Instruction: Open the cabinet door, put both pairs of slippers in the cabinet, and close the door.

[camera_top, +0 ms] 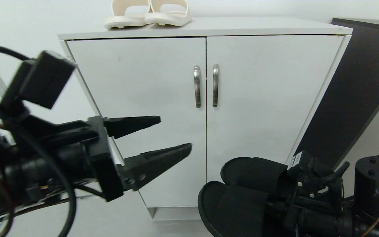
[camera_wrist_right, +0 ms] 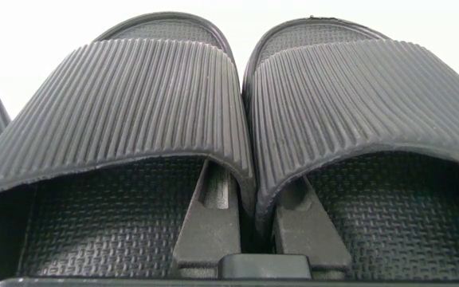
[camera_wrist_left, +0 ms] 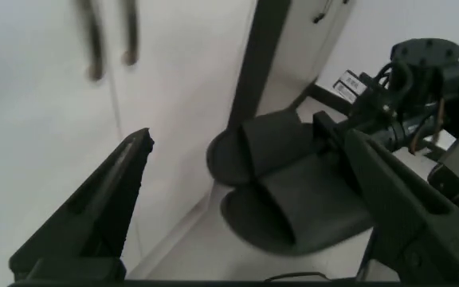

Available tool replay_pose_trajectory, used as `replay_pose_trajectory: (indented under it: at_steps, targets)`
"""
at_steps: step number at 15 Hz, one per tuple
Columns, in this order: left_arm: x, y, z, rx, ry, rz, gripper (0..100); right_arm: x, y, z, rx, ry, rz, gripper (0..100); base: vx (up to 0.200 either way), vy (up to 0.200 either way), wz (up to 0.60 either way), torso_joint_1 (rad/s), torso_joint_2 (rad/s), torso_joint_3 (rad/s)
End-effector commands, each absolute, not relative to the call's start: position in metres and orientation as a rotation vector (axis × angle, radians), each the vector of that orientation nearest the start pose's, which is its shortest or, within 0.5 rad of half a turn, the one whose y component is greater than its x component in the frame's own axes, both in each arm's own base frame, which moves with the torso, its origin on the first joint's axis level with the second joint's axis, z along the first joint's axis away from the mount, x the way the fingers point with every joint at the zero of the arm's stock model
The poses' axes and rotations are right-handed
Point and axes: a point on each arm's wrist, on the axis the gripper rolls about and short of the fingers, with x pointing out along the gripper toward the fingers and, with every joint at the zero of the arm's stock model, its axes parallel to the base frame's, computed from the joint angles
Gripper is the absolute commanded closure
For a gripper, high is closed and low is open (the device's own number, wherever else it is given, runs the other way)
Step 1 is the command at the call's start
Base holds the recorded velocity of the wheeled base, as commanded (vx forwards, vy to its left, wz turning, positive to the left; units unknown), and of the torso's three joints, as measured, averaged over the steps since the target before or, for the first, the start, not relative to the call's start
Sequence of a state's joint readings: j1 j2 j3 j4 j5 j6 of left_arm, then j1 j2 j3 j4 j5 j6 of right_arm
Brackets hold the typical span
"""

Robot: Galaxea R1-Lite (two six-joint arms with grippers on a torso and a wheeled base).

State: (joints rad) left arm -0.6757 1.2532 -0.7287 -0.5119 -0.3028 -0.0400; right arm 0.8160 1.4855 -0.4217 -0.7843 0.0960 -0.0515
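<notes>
The white cabinet (camera_top: 137, 98) stands in front of me with both doors shut, its two metal handles (camera_top: 197, 86) side by side at the middle. A pair of white slippers (camera_top: 148, 14) rests on its top. My left gripper (camera_top: 174, 133) is open and holds nothing, level with the lower half of the left door. Low at the right, my right gripper (camera_wrist_right: 255, 215) is shut on a pair of black slippers (camera_top: 242, 191), its fingers (camera_wrist_right: 209, 219) under the ribbed straps pinching the two inner walls together. The left wrist view has the black slippers (camera_wrist_left: 293, 183) beyond my open left gripper (camera_wrist_left: 247, 137).
A dark upright panel (camera_top: 357, 98) leans against the wall just right of the cabinet. Pale floor (camera_top: 137, 227) runs in front of the cabinet's base. A white wall lies behind and to the left.
</notes>
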Motion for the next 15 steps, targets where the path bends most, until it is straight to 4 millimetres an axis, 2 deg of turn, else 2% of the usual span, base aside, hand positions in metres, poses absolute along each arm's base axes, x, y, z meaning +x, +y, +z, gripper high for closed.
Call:
replay_pose_trajectory:
  at_steps: [1, 3, 5, 8, 11, 15]
  targets:
    - [0.173, -0.164, 0.259, -0.027, 0.079, -1.031, 0, 0.152, 0.165, 0.153, -0.153, 0.254, 0.914, 100, 0.0, 0.0, 0.0, 0.0, 0.0, 0.0]
    - [0.18, -0.172, 0.256, -0.018, 0.095, -1.038, 0, 0.152, 0.165, 0.152, -0.153, 0.261, 0.916, 100, 0.0, 0.0, 0.0, 0.0, 0.0, 0.0]
    - [0.188, -0.181, 0.264, -0.033, 0.079, -1.1, 0, 0.153, 0.166, 0.15, -0.156, 0.269, 0.918, 100, 0.0, 0.0, 0.0, 0.0, 0.0, 0.0]
    - [0.215, -0.196, 0.279, -0.143, 0.107, -1.178, 0, 0.156, 0.17, 0.146, -0.161, 0.277, 0.919, 100, 0.0, 0.0, 0.0, 0.0, 0.0, 0.0]
    - [0.229, -0.203, 0.284, -0.263, 0.188, -1.279, 0, 0.155, 0.168, 0.145, -0.157, 0.272, 0.919, 100, 0.0, 0.0, 0.0, 0.0, 0.0, 0.0]
    - [0.244, -0.198, 0.291, -0.309, 0.18, -1.242, 0, 0.155, 0.169, 0.144, -0.16, 0.274, 0.921, 100, 0.0, 0.0, 0.0, 0.0, 0.0, 0.0]
